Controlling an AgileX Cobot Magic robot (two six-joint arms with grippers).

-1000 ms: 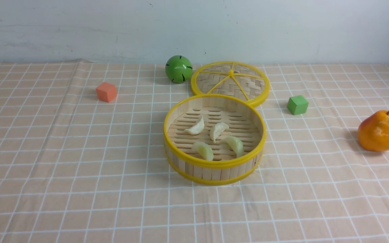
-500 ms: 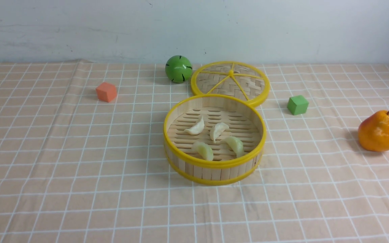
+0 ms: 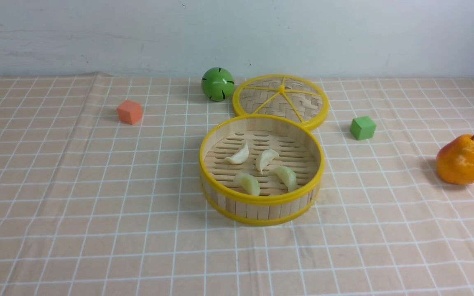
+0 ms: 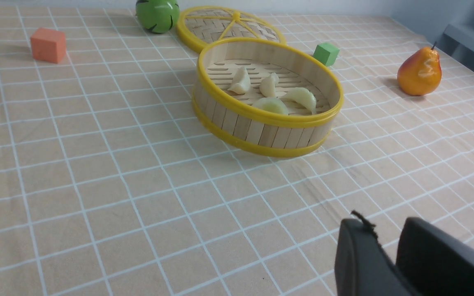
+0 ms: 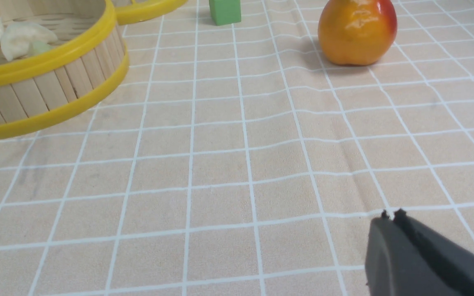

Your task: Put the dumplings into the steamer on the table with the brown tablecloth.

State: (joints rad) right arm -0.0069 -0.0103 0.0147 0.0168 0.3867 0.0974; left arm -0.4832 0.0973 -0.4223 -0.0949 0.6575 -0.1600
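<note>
Nearby, lid touches steamer; green ball beside lid.

Bright, even light fills all three views, with colours true and no dim corners. In the front view soft shadows fall to the 9 o'clock side of the pear, the green cube and the orange cube, placing the light toward the right; a faint shadow also edges the steamer on the brown tablecloth. White glare streaks the pear's skin in both wrist views, and the green ball carries a highlight. The left hand and right hand sit close to their lenses, dark and slightly soft. Grid lines stay nearly straight to the frame edges; slight creases ripple them.
</note>
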